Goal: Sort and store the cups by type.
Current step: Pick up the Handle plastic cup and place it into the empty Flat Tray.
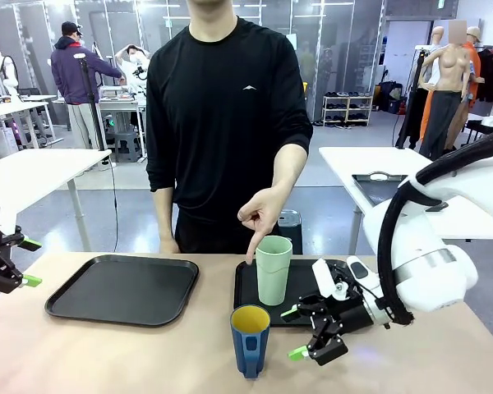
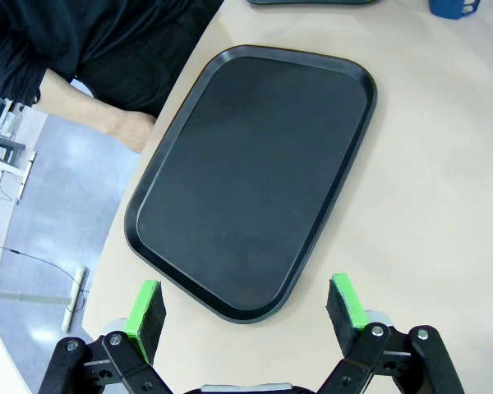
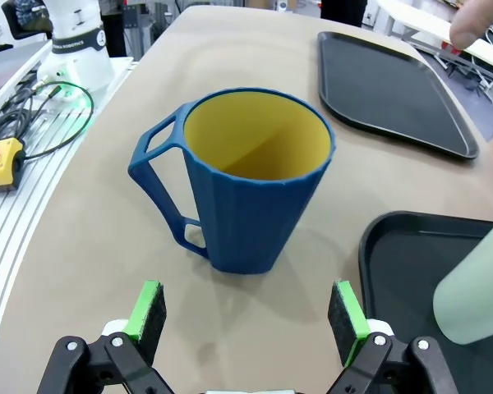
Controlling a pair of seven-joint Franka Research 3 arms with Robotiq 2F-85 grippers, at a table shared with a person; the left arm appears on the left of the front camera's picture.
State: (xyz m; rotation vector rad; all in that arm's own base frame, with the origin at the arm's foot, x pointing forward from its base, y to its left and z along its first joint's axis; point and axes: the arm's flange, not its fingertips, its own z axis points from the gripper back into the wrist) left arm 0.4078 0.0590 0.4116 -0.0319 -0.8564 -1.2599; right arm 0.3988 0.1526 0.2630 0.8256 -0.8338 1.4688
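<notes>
While the left gripper point(image 2: 246, 305) and right gripper point(image 3: 246, 310) gape wide, a faceted blue, yellow-lined mug point(image 3: 251, 213) stands just before the right one.

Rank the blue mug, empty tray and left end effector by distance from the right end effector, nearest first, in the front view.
1. Blue mug, just left of the right end effector.
2. Empty tray, on the table's left half.
3. Left end effector, at the far left edge.

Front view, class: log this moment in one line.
right gripper open beside dark blue handled mug | tall mint-green plastic tumbler on black tray | person's hand pointing beside it | left gripper open
</notes>
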